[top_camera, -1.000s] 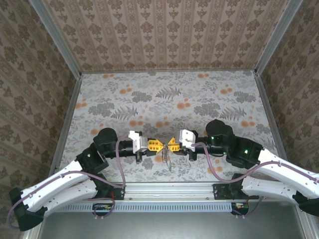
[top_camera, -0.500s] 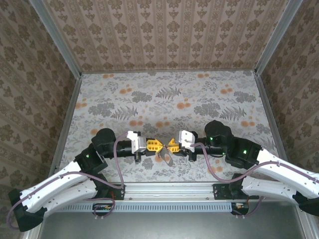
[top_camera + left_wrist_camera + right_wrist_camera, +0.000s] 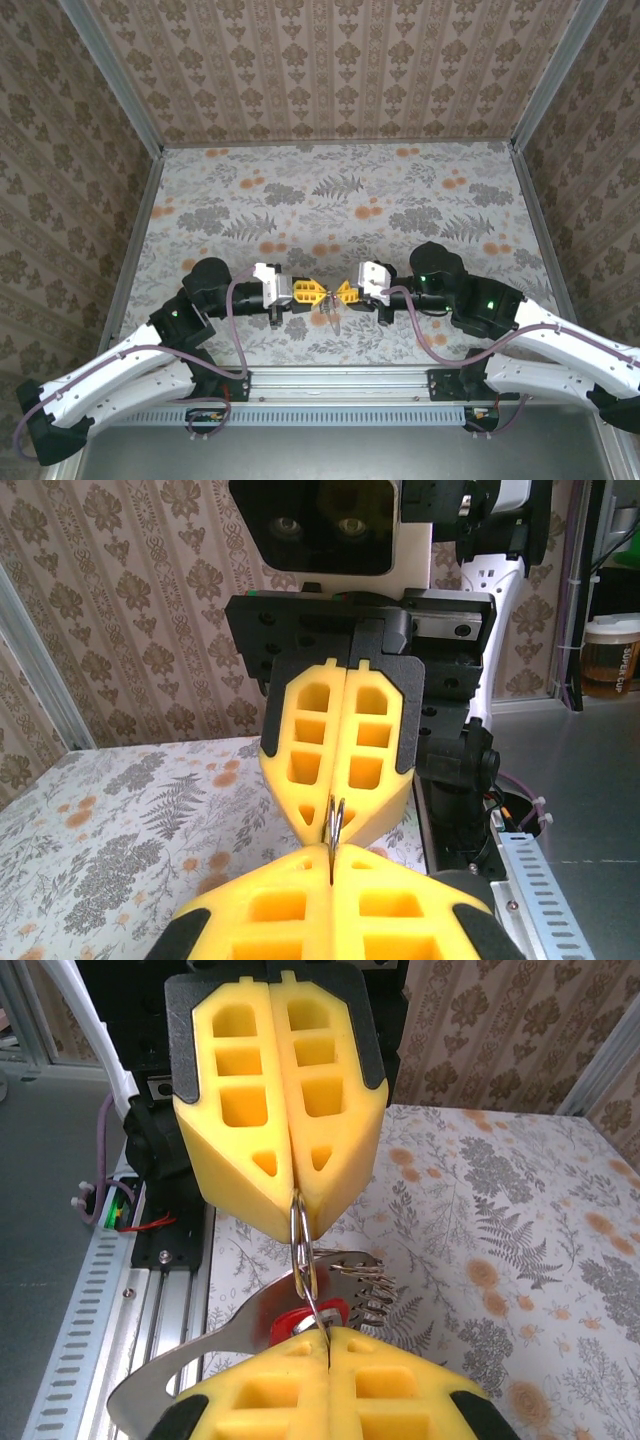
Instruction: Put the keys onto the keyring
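1. Top external: the left pincer (image 3: 322, 293) and the right pincer (image 3: 342, 292) meet tip to tip over the near tabletop (image 3: 400, 200), both clenched. The keyring (image 3: 332, 314) sits between them.
2. Left wrist: the keyring shows edge-on, pinched in both seams.
3. Right wrist: the keys (image 3: 305, 1318) lie at the right pincer's tips, touching the keyring. Its long axis runs pincer to pincer.

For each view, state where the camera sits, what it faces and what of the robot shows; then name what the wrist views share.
Top external: above and behind the robot, looking down on the table; left arm, right arm, left gripper and right gripper tip to tip.
Left wrist: on the left arm, facing the right gripper; own pads below.
Right wrist: on the right arm, facing the left gripper; own pads below.
Shared: thin metal ring pinched between both grippers.
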Robot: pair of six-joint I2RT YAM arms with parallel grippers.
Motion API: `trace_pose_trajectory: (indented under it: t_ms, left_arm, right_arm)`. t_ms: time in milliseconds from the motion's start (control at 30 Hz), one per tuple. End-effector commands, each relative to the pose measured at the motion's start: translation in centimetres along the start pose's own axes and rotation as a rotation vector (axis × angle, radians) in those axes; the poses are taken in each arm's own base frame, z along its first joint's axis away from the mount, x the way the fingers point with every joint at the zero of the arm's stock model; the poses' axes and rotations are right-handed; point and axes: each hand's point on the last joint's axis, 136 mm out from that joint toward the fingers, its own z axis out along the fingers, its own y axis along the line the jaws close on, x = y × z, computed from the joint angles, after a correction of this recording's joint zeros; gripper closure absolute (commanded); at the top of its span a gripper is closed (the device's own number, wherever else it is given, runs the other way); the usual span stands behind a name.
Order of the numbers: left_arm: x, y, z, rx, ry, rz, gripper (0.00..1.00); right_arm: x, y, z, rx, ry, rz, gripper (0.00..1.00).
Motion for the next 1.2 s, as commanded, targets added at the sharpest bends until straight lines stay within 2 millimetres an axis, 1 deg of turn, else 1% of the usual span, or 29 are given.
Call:
trace_pose_trajectory:
  t_ms: [0,267,400,533,800,900,967,1033,1167]
  left_arm:
    - [-2.7,-0.3,-0.5,0.018,-0.065,0.03,1.0]
    - [-2.6,-0.5,-0.4,0.036,-0.066,0.023,1.0]
    - [-2.4,-0.6,-0.4,0.04,-0.06,0.019,1.0]
    - [-2.1,-0.5,-0.2,0.041,-0.053,0.016,1.0]
    - [-2.0,-0.4,0.0,0.041,-0.049,0.015,1.0]
    - [-2.0,-0.3,0.0,0.04,-0.048,0.015,1.0]
    - [-2.1,-0.4,0.0,0.041,-0.049,0.016,1.0]
    - [-2.2,-0.4,-0.1,0.041,-0.048,0.018,1.0]
    - [-2.1,-0.4,-0.3,0.03,-0.029,0.024,1.0]
  right_arm:
    - [-0.4,-0.4,0.2,0.006,0.015,0.021,1.0]
    - [-0.8,-0.8,0.4,0.008,0.033,0.046,1.0]
    - [-1.1,-0.7,0.2,0.004,0.019,0.045,1.0]
    - [-1.5,-0.1,0.2,-0.033,-0.002,0.04,1.0]
    - [-1.2,0.3,1.0,-0.073,0.026,0.05,1.0]
    - [-1.2,0.2,0.8,-0.063,0.022,0.05,0.99]
    - [-1.4,0.0,0.5,-0.043,0.015,0.049,0.95]
    - [-1.5,-0.4,0.1,-0.015,0.006,0.046,0.87]
    - [-1.5,-1.1,-0.7,0.045,-0.012,0.049,0.65]
